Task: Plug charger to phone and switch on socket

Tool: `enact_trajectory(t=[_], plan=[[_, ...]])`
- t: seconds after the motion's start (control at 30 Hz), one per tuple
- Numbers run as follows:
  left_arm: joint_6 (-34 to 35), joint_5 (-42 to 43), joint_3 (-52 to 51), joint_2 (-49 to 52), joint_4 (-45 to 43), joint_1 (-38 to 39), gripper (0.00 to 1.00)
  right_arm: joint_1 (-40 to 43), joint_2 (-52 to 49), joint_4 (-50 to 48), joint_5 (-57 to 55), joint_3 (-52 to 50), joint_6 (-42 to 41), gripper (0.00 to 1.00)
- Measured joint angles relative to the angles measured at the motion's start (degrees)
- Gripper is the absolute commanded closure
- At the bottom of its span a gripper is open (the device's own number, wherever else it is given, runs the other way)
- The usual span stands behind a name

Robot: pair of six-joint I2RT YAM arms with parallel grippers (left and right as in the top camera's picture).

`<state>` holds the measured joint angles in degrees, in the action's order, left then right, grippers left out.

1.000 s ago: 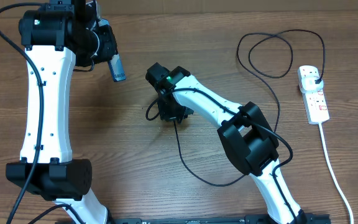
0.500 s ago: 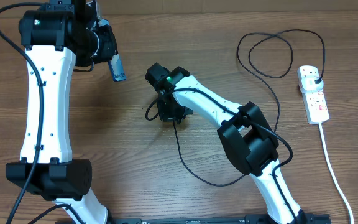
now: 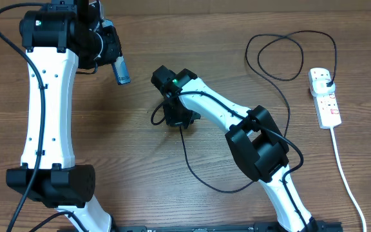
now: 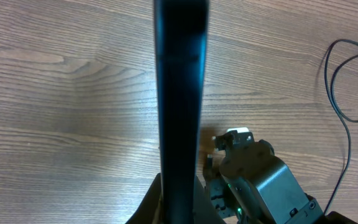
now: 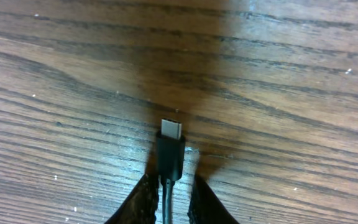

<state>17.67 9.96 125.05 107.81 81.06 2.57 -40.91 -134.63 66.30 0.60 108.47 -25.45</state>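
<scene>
My left gripper (image 3: 117,63) is shut on the phone (image 3: 122,73) and holds it tilted above the table at the far left. In the left wrist view the phone (image 4: 180,93) is a dark edge-on bar rising from the fingers (image 4: 178,210). My right gripper (image 3: 174,118) is at the table's middle, closing around the charger (image 3: 192,164) just behind its connector tip (image 5: 170,148). The tip sticks out past the fingers (image 5: 171,202), close above the wood. The cable loops back to a black plug (image 3: 328,82) in the white socket (image 3: 328,106) at the far right.
The socket's thick white lead (image 3: 345,174) runs down the right side to the front edge. The charger cable makes a big loop (image 3: 282,58) at the back right. The right arm's wrist (image 4: 260,186) shows below the phone in the left wrist view.
</scene>
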Motion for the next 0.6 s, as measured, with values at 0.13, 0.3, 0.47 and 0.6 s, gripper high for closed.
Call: enact_trajectory(t=[0.13,0.3,0.47,0.6], plan=[[0.00,0.00,0.00,0.00,0.00,0.00,0.96,0.00,0.00,-0.11,0.09,0.00,-0.07,0.86],[0.00,0.00,0.00,0.00,0.00,0.00,0.96,0.00,0.00,-0.28,0.33,-0.02,-0.02,0.88],[0.00,0.00,0.00,0.00,0.00,0.00,0.96,0.00,0.00,-0.31,0.48,-0.02,-0.70,0.89],[0.00,0.00,0.00,0.00,0.00,0.00,0.96,0.00,0.00,-0.24,0.48,0.00,-1.33,0.93]])
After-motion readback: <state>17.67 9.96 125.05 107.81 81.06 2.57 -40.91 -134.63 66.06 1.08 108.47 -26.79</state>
